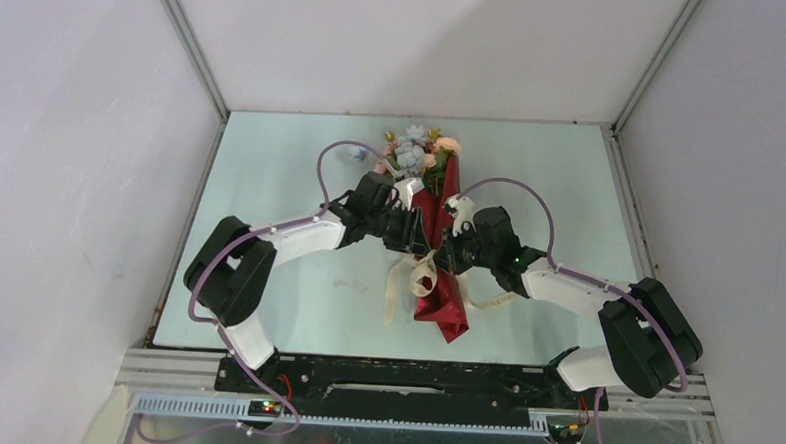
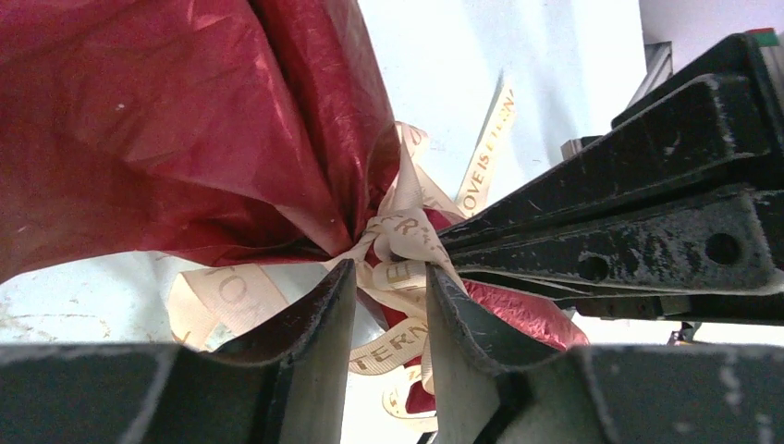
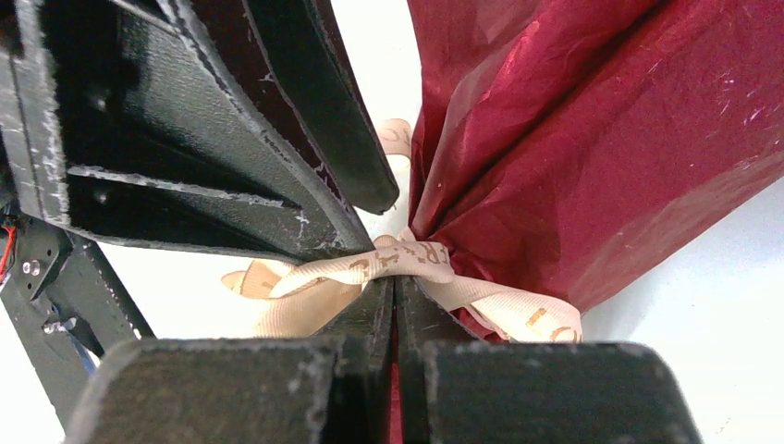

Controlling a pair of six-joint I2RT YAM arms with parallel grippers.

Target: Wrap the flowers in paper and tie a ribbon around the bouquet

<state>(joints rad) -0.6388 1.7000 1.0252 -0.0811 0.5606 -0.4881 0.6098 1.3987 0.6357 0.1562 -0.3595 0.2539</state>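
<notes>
Tension is the thing you are managing now, because the knot at the waist of the bouquet looks only half made. On the left side, your left fingers [image 2: 319, 319] are standing half closed, and they seem to be pinching the bunched part of the ribbon [image 2: 407, 236] just where it is crossing the gathered paper [image 2: 185, 139]. Be holding this bunch firmly, but without crushing the paper under it. I judge that a loose hold here is letting the knot slide.

In the middle, the wrapped bouquet is lying on the worktop [image 1: 301, 178], with the flowers [image 1: 412, 148] pointing to the far edge and the red paper tail pointing to you. Loose ribbon ends are curling beside this tail.

On the right side, your right fingers [image 3: 365, 314] are pressing fully together on a twisted strand of the ribbon, very near the left ones. If you are tightening, be pulling this strand slowly away from the left fingers, along the worktop and not upward, so the bouquet is not lifting or rolling.
</notes>
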